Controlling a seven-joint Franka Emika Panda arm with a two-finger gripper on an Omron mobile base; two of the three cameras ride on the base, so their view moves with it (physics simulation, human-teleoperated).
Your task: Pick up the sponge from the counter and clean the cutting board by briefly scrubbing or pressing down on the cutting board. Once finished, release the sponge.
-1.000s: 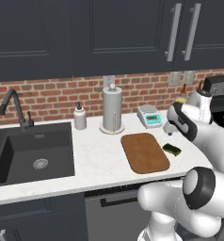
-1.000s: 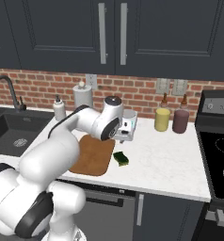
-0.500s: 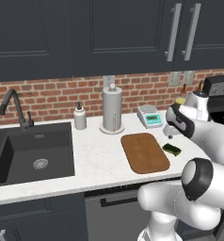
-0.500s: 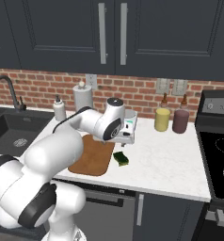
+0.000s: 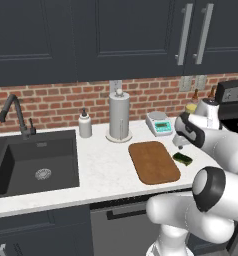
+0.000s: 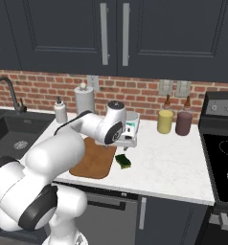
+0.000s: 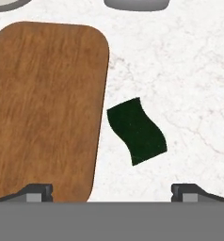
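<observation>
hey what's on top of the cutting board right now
Nothing rests on the cutting board; its wood is bare. The sponge lies on the counter beside it, apart. The board's near edge is covered by the gripper in the hand view only.

Cutting board (image 7: 45, 108): brown wood, long streaky grain, matt, smooth face, rounded corners.

Sponge (image 7: 136, 130): dark green top, flat matt, reads as a coarse scrub pad; yellow-green foam-like side shows in the right base view (image 6: 124, 161).

Counter (image 7: 180, 70): white stone, marble-like, faint grey veining and speckle, smooth, slight sheen.

Sink (image 5: 33, 160): black, matt basin with a pale metal drain.

Faucet (image 5: 16, 114): dark, matt metal look.

Backsplash (image 5: 56, 102): red brick with pale mortar, rough.

Cabinet doors (image 6: 111, 33): dark, matt painted panels; handles brushed metal.

Paper towel roll (image 5: 119, 116): white paper.
</observation>
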